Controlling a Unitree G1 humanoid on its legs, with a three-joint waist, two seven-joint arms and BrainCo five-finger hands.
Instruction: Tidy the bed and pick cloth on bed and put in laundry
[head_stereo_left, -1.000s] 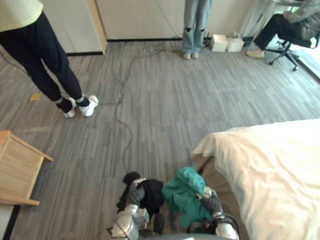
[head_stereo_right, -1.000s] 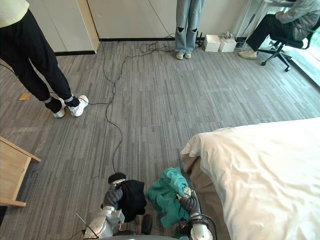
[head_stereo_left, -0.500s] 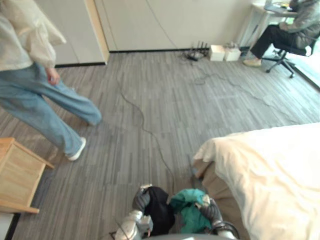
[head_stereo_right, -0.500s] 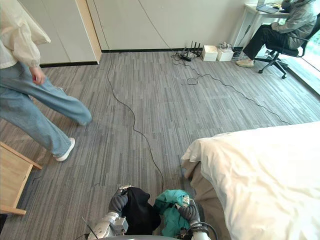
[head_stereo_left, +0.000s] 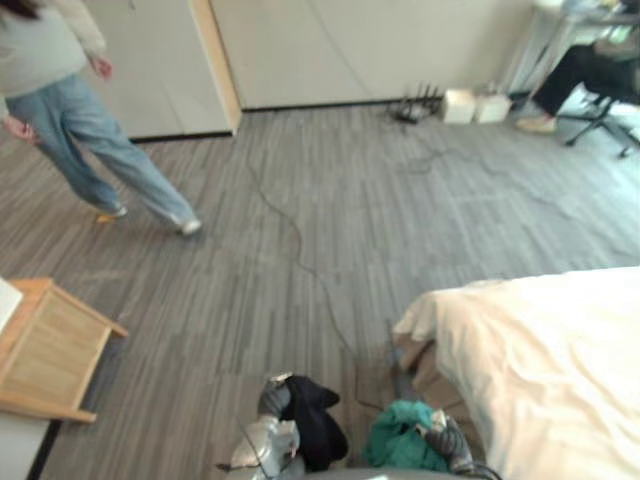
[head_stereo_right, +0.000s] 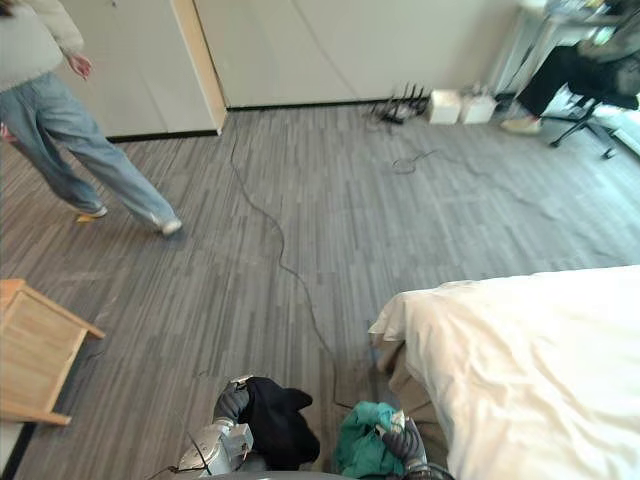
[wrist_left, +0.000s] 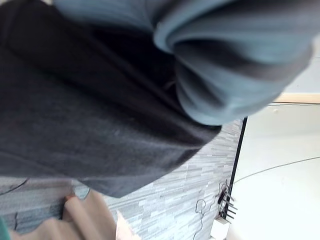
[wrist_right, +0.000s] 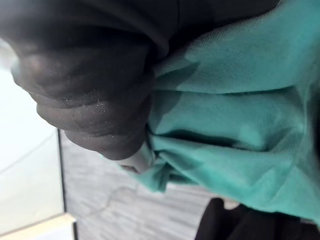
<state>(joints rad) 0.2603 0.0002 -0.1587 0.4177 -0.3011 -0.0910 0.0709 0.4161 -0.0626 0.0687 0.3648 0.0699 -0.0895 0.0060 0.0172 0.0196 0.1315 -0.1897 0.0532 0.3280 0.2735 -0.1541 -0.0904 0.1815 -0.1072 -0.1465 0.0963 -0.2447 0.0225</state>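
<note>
Right robot hand clutches bunched teal cloth beside the bed's left corner. Left robot hand holds black cloth.

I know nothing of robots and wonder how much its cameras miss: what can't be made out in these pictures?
How the left hand holds the black cloth: left wrist view, the cloth covers it.
How the right hand holds the teal cloth: right wrist view, folds bury it.
Head of the walking person: eye views, cut off by the top edge.
Full extent of the bed: eye views, cut off by right and bottom edges.
</note>
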